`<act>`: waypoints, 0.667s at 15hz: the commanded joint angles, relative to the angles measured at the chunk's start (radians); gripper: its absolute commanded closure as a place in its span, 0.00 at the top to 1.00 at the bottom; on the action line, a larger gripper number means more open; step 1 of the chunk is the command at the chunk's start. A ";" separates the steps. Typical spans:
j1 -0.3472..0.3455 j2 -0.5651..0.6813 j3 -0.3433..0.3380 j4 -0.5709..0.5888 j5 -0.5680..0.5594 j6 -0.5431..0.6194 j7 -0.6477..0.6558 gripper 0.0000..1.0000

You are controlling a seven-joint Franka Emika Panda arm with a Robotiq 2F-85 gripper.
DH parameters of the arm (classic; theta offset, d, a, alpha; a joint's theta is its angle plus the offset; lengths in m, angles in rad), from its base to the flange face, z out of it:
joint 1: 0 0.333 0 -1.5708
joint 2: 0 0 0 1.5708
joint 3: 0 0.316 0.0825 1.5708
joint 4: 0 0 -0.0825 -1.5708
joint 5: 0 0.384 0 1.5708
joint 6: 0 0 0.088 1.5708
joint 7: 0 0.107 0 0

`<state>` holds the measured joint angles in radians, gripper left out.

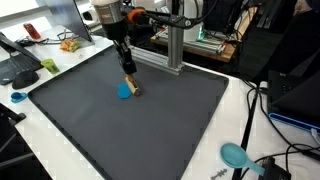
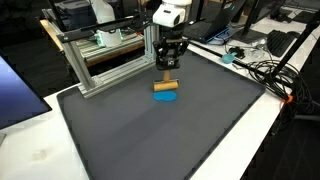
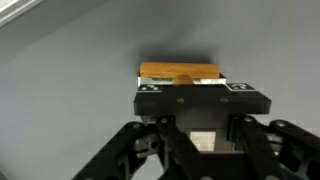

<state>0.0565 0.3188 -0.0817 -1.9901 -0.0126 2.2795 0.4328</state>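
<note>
We see the black two-fingered gripper (image 2: 167, 75) pointing straight down over the dark grey mat (image 2: 150, 135) that covers most of the white table (image 2: 30, 150). Its fingers are drawn in around the handle of a small tan wooden roller (image 2: 166, 86). In the wrist view the roller (image 3: 178, 71) sits right at the fingertips and spans the space between them, so we judge this a grip on the roller, not an empty close.

The roller lies with its long side across, in the half of the mat nearer the aluminium frame (image 2: 100, 62) but well apart from it. Right against the roller is a bright blue flat piece (image 2: 166, 97). In both exterior views the two touch or overlap, and we cannot tell whether the roller rests partly on the blue piece (image 1: 123, 91) or just beside it.

As to progress, we judge the reach and the closing of the fingers done. The roller sits low, at or very near the mat, and the views do not show whether it has left the surface at all. Nothing shows it raised clear of the blue piece or set down anywhere else, so any lifting, carrying and letting go are left. Off the mat, a teal spoon-shaped thing (image 1: 236, 155) lies on the table, far from the gripper.
</note>
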 commanded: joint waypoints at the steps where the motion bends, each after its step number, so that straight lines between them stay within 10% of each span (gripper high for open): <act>1: -0.020 -0.010 0.016 -0.023 0.031 -0.053 -0.063 0.23; 10: -0.077 -0.375 -0.001 -0.198 -0.005 -0.095 -0.265 0.23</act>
<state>0.0064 0.1211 -0.0895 -2.0928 -0.0089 2.2192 0.2670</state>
